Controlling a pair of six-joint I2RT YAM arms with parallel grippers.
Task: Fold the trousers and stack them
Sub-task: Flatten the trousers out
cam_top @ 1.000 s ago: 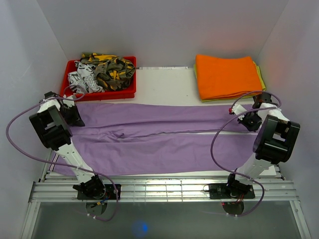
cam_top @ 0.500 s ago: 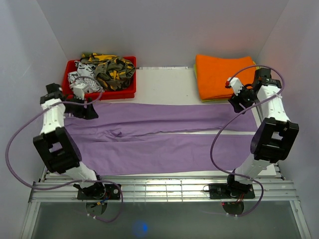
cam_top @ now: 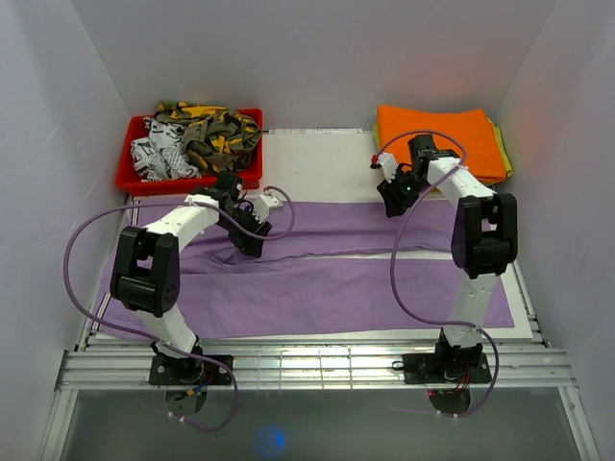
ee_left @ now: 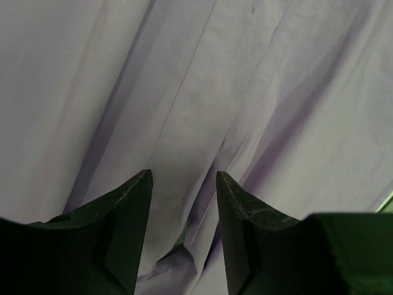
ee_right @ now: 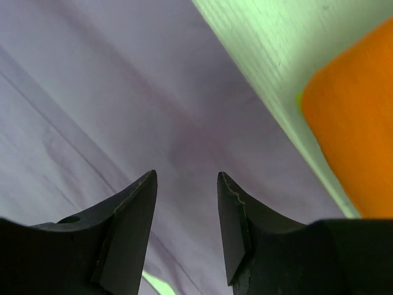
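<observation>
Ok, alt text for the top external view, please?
Lilac trousers lie spread across the table, both arms reaching over the far leg: left gripper near the legs' split, right gripper at its far edge. Behind: a red bin of patterned garments, stacked orange cloths.

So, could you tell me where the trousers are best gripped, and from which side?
Probably the far leg's long edge, pinched from straight above: the trousers lie flat and thin, and that edge, beside bare table, offers a free lip. The left gripper and right gripper hover open over that leg.
</observation>
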